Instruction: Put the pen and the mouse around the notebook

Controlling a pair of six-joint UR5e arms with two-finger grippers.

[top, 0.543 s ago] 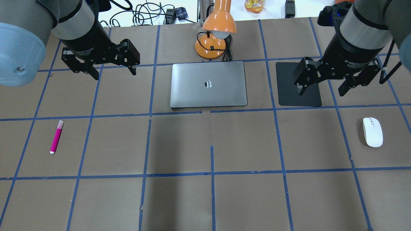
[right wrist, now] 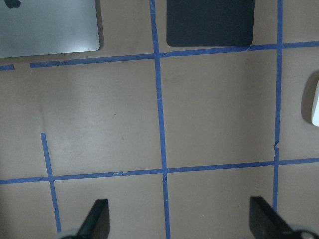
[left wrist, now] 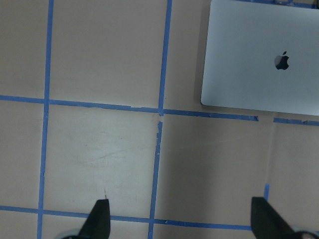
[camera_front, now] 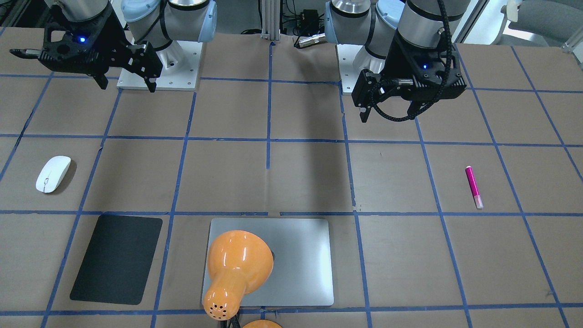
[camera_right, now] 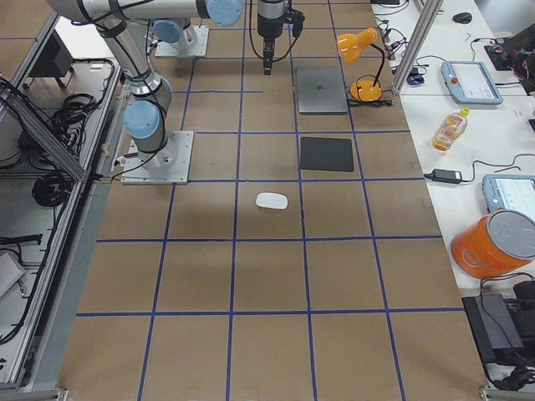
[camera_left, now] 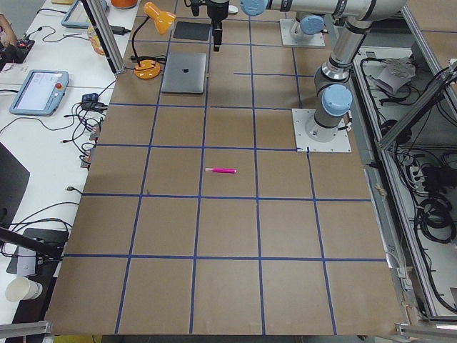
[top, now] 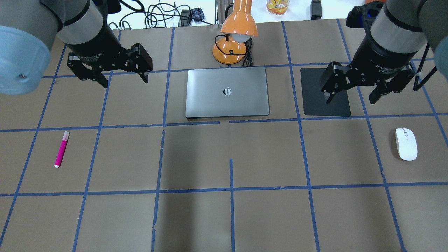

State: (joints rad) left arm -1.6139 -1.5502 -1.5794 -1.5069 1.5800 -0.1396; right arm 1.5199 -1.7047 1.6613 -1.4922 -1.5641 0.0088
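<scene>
Hardly anything has moved since the earlier frame. I find the left claw (top: 125, 83) hovering empty, jaws apart. The pen (top: 62, 149) lies on the table (top: 231, 217) off to its left, long axis running near-to-far, well apart from the notebook (top: 227, 92). Right claw (top: 349, 102) is likewise spread, with the mouse (top: 406, 144) to its right.

Both grey metal arms (camera_left: 341, 43) have pale blue round joint caps (top: 21, 52) and silver wrist bands. Each ends in a black two-finger claw, the left claw (top: 125, 82) and the right claw (top: 350, 102). A black braided cable (camera_front: 395, 119) loops under the left one. Small blue lights (camera_front: 82, 39) glow on the wrists. Square silver base plates (camera_front: 186, 68) show screws.
</scene>
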